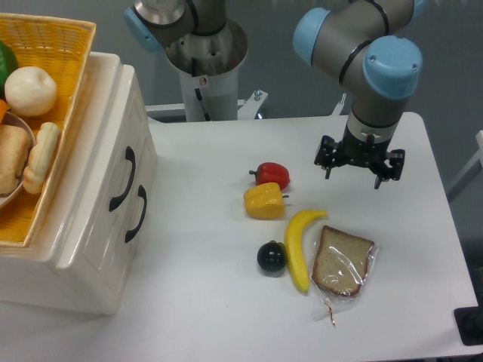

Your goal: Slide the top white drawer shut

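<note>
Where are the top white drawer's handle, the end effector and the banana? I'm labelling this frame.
top white drawer [113, 170]: fixed camera, front panel beside its black handle.
end effector [359, 164]: fixed camera, midway between fingertips.
banana [297, 249]: fixed camera, middle of the curve.

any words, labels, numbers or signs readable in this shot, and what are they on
No text here can be read.
Small red-and-white sticker on the robot base column: too small and blurred to make out.
The white chest, its top white drawer, the wrapped bread slice, the arm and the tool show no lettering.
</note>
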